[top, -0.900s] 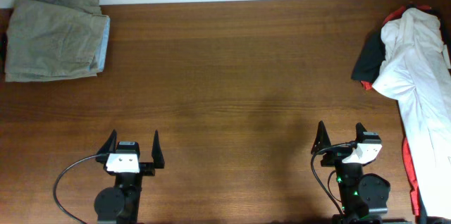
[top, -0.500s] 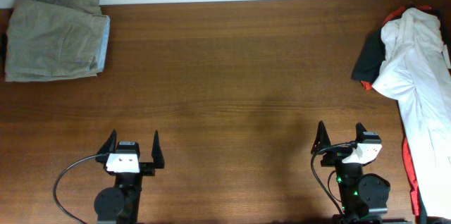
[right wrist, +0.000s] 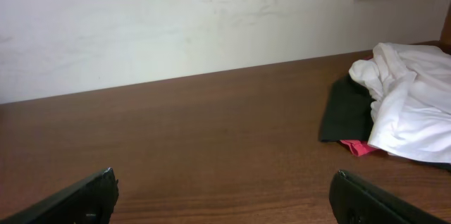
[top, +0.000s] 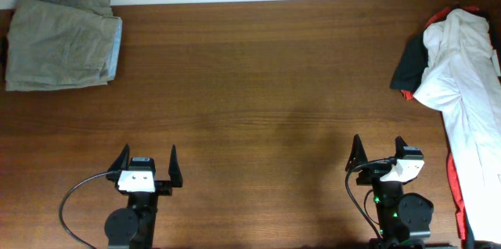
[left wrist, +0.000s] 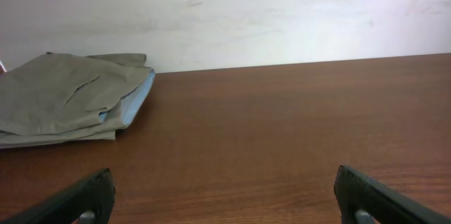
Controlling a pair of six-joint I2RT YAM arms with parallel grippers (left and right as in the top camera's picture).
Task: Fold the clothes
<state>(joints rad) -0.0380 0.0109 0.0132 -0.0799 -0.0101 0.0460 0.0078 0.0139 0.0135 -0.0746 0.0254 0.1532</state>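
The white T-shirt [top: 463, 100] lies crumpled in a long heap along the right edge of the table, on top of a black shirt with red trim [top: 409, 65]. It also shows at the right of the right wrist view [right wrist: 409, 101]. My left gripper [top: 146, 161] is open and empty near the front edge at the left; its wide-spread fingers [left wrist: 222, 194] frame bare wood. My right gripper [top: 377, 151] is open and empty near the front edge, left of the shirt; its fingers [right wrist: 225, 190] are also spread wide.
A folded olive-khaki garment [top: 61, 40] lies at the back left corner and shows in the left wrist view [left wrist: 70, 101]. The black shirt [right wrist: 349, 108] peeks out beside the white one. A white wall runs behind the wooden table [top: 250, 84].
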